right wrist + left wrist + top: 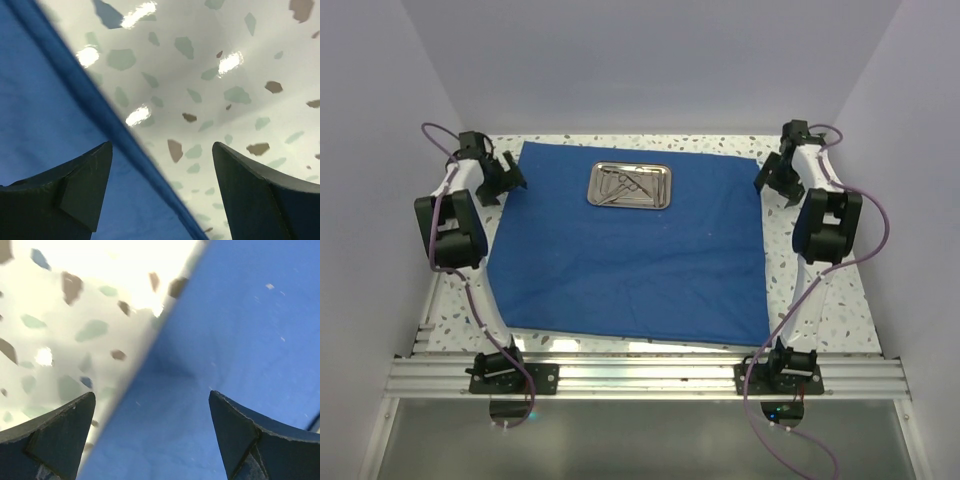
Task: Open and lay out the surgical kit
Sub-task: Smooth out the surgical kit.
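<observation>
Surgical kit (630, 230) looks largely opened from where you sit: its blue cloth (620, 290) lies spread nearly flat over the middle of the speckled table (825, 310), and the steel tray (660, 199) sits on the cloth toward 12 o'clock, with the thin instruments (618, 184) jumbled inside it rather than set out. Your left gripper (508, 180) is at the cloth's 10 o'clock corner and your right gripper (772, 180) at its 2 o'clock corner, each low over the hem. In the left wrist view the left gripper (150, 405) is released, fingers spread wide, one over bare table and the other over blue, so the cloth edge runs between them. The right wrist view shows the mirror of that, the right gripper (162, 150) equally unclenched and holding nothing, straddling the hem. That straddle reads to me as the place from which a far corner is drawn out and let down flat, one arm per side so the cloth lies square and the tray is not dragged. Whether either fingertip touches the fabric you cannot tell from these views. I judge the unwrapping close to done, with the instruments yet to be lifted out of the tray and laid on the cloth
</observation>
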You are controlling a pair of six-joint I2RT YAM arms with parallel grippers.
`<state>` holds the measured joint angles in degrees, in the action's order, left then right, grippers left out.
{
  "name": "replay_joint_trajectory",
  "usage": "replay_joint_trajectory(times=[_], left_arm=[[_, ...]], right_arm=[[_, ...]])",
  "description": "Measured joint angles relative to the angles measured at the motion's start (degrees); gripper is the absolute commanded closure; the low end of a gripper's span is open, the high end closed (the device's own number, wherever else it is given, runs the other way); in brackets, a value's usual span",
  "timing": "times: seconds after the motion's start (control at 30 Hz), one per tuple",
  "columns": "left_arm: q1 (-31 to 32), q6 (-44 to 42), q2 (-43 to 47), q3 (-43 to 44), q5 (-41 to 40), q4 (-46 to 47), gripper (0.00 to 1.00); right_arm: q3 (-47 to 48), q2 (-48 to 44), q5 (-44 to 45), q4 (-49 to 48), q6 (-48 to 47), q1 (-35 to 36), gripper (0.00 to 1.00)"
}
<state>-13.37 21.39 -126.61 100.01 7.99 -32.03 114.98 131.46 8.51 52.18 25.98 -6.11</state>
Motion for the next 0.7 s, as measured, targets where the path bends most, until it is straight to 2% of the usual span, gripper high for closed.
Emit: replay_joint_trajectory(times=[0.27, 0.33, 0.37, 0.43, 0.47, 0.6, 0.63, 0.7], left_arm=[[-1.64, -1.18, -3.82, 4.07, 3.32, 2.38, 0.01], [-1.62, -1.29, -4.09, 4.07, 5.75, 3.72, 0.06], [-1.6, -1.29, -4.35, 4.07, 7.19, 4.52, 0.09], [-1.6, -1.49, -4.79, 4.07, 9.75, 5.92, 0.13], [-1.57, -1.51, -5.09, 4.09, 11.06, 6.75, 0.15], [-0.79, -2.14, -6.51, 4.68, 15.72, 9.31, 0.23], [-0.5, -2.47, -6.88, 4.92, 16.76, 9.77, 0.27], [0.13, -2.56, -7.69, 5.55, 18.64, 10.36, 0.35]], right_arm=[[1.75, 4.72, -1.84, -0.55, -1.01, -0.22, 0.22], [2.32, 5.09, -2.51, -0.5, -1.22, -0.22, 0.25], [2.36, 5.11, -2.69, -0.52, -1.27, -0.22, 0.32], [2.47, 5.2, -3.3, -0.72, -1.4, -0.22, 0.38], [2.51, 5.29, -3.58, -0.81, -1.46, -0.2, 0.47], [3.02, 5.77, -5.51, -1.53, -1.6, 0.17, 0.62], [3.26, 5.97, -6.23, -1.68, -1.53, 0.26, 0.63], [3.98, 6.51, -7.02, -1.73, -1.4, 0.48, 0.74]])
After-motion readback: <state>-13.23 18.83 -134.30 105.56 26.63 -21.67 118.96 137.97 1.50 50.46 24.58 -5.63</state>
